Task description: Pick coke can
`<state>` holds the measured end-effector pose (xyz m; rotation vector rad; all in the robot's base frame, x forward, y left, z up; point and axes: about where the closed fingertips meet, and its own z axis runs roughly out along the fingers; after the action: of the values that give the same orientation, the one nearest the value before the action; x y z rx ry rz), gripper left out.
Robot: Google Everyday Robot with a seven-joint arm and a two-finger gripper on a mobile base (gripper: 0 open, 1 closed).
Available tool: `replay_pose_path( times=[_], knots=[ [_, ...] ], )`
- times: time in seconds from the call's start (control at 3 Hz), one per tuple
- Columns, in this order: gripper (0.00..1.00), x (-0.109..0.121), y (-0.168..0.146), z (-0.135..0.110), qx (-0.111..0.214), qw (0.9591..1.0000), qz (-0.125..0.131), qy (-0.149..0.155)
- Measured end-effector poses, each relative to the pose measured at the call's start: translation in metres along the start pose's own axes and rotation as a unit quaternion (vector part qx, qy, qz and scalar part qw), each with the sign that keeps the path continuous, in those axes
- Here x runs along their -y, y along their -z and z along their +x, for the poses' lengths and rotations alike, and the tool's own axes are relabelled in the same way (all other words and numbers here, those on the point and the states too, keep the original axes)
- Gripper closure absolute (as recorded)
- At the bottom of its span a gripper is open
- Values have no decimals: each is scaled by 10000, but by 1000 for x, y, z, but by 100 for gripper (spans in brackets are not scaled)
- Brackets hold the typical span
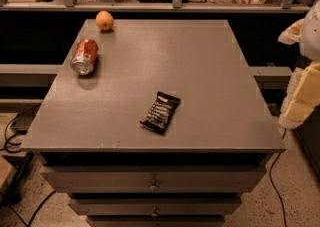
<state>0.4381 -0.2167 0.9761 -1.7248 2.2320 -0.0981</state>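
The coke can (84, 56) is red with a silver top. It lies on its side near the left edge of the grey cabinet top (200, 71), with its top end facing the front. My gripper (300, 98) shows as pale cream and white parts at the right edge of the view, beyond the cabinet's right side. It is far from the can and nothing is seen in it.
A round orange fruit (104, 20) sits at the back left corner, behind the can. A flat black snack wrapper (160, 112) lies near the middle front. Drawers (154, 185) are below the front edge. A railing and cluttered shelf run along the back. Cables lie on the floor at left.
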Motion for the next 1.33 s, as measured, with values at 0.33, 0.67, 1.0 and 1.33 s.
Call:
replay_pose_path(
  times=[0.33, 0.67, 1.0, 1.33],
  knots=[
    [0, 1, 1, -1, 17, 10000, 32, 3],
    [0, 4, -9, -21, 348, 9992, 88, 150],
    [0, 12, -29, -55, 904, 9953, 154, 311],
    [0, 27, -51, -87, 1478, 9881, 168, 378]
  ],
)
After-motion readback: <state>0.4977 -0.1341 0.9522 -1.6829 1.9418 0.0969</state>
